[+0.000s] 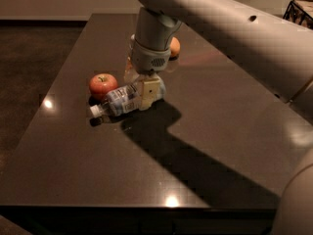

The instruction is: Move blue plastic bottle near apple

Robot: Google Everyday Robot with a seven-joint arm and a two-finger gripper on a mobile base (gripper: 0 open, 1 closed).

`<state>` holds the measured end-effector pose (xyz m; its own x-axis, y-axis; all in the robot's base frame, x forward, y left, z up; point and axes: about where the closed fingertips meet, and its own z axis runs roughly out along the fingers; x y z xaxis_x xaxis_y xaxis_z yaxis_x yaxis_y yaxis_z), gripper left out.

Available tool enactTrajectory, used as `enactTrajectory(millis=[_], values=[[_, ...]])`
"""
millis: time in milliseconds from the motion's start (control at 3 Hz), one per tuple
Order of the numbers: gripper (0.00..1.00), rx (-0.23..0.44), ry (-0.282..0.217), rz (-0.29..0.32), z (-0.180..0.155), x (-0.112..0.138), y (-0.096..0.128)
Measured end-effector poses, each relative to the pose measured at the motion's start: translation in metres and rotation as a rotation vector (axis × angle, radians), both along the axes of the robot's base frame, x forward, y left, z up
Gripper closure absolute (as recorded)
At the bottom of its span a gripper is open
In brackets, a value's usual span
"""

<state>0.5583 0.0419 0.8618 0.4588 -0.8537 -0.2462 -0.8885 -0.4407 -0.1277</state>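
The blue plastic bottle (122,100) lies on its side on the dark table (205,131), its white cap pointing left toward the table's front. The red apple (102,84) sits just behind the cap end, a small gap apart. My gripper (141,84) reaches down from above and is open around the bottle's base end, one tan finger (150,93) in front of the bottle and the other behind it. The bottle's base end is partly hidden by the finger.
A small orange fruit (174,47) sits behind my wrist, partly hidden. A black wire basket (299,11) is at the far right corner. My arm spans the right side and casts a wide shadow on the table.
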Motion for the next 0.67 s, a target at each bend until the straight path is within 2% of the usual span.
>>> enactTrajectory(millis=[333,667], values=[[0.00,0.001,-0.001,0.000,-0.0006,0.0004,0.0009],[0.00,0.001,-0.001,0.000,-0.0006,0.0004,0.0009]])
